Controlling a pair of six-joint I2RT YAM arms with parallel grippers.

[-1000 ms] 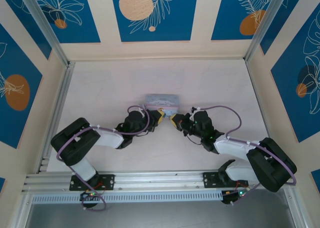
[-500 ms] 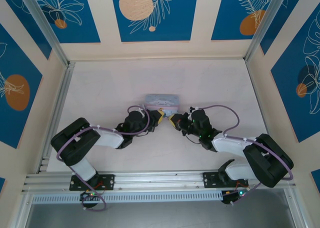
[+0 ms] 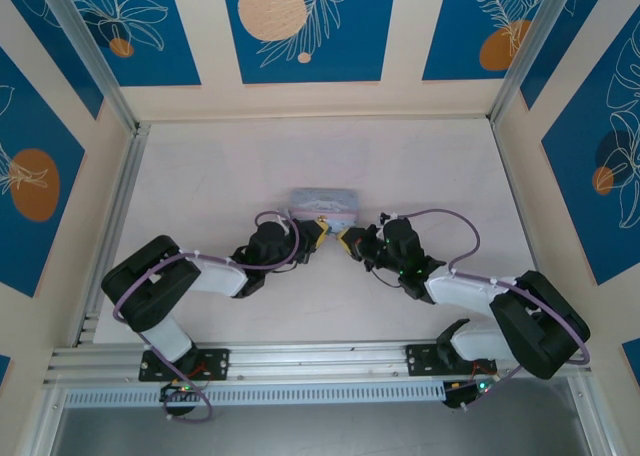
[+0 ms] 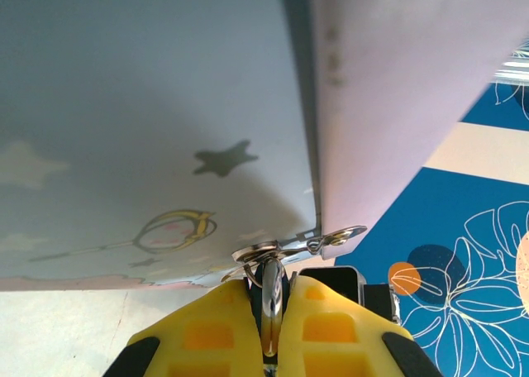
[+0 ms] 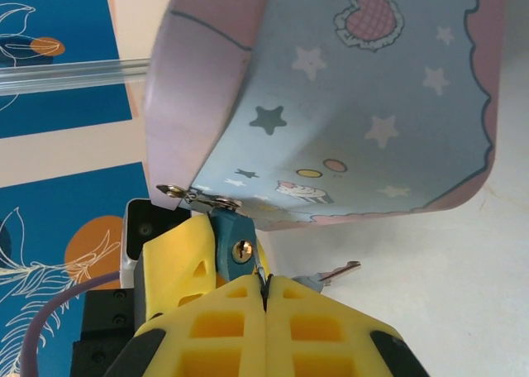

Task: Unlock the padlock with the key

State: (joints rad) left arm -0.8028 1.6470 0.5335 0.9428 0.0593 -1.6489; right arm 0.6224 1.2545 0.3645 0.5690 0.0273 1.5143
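Pale blue tin (image 5: 364, 104), printed with stars, a heart and a cupcake, contents hidden; the padlock (image 5: 238, 246) hangs at its hasp (image 5: 198, 198), pinched in my left gripper (image 4: 271, 298); my right gripper (image 5: 264, 296) pressed closed just below it, the key (image 5: 333, 271) alongside

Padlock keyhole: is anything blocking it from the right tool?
Nothing visible does. In the right wrist view the brass keyhole of the padlock faces the shut right tool uncovered. The left tool clamps its side only. The key sticks out sideways beside the right fingertips, not lined up.
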